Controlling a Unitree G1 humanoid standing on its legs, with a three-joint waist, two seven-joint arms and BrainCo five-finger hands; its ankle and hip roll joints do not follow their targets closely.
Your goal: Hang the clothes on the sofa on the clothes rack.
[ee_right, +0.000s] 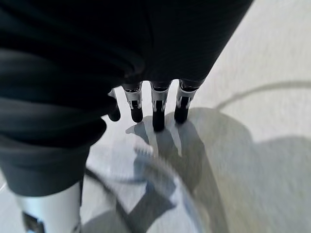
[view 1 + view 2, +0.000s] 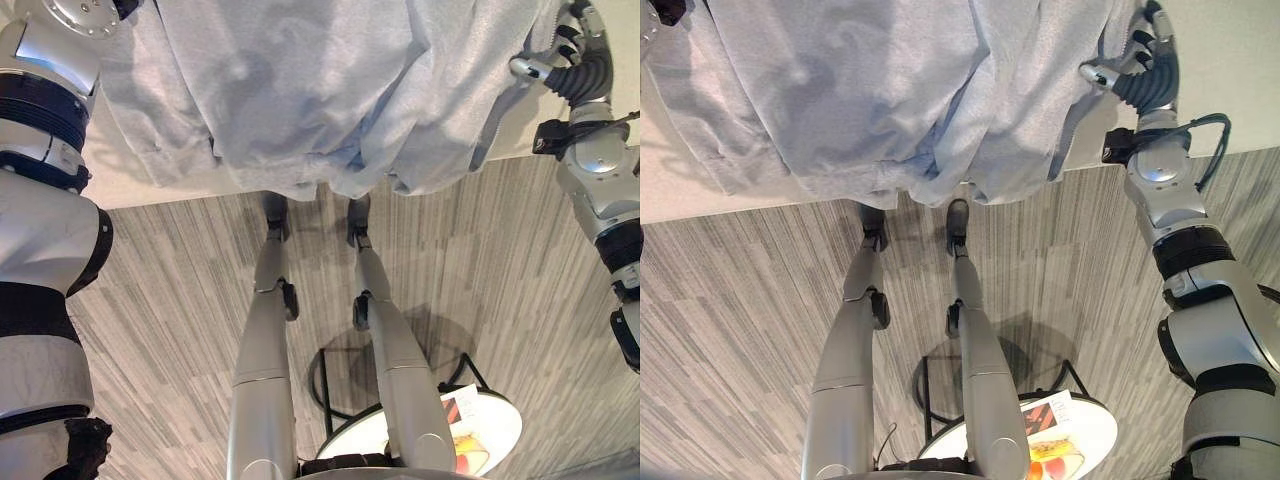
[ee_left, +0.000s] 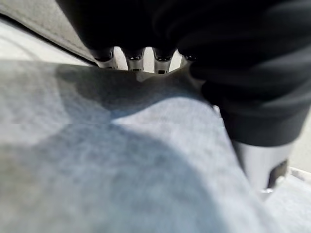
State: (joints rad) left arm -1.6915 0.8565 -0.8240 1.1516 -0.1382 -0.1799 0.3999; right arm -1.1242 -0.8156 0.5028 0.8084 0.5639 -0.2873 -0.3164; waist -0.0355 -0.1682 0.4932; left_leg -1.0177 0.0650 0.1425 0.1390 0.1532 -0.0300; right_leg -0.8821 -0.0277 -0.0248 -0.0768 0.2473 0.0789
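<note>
We see bright, even light in both eye views. The pale blue garment (image 2: 320, 90) shows soft shading in its folds and casts a faint shadow on the striped floor (image 2: 170, 290) beneath its hem. In the left wrist view the cloth is blurred and half in shadow. In the right wrist view the fingers (image 1: 158, 104) cast sharp shadows onto a pale surface.

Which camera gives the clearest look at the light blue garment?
The left eye view: the light blue garment spreads across the pale sofa, its lower edge hanging over the front. The right eye view shows much the same. The left wrist view shows close-up cloth; the right wrist view catches a fold beside the right hand.
</note>
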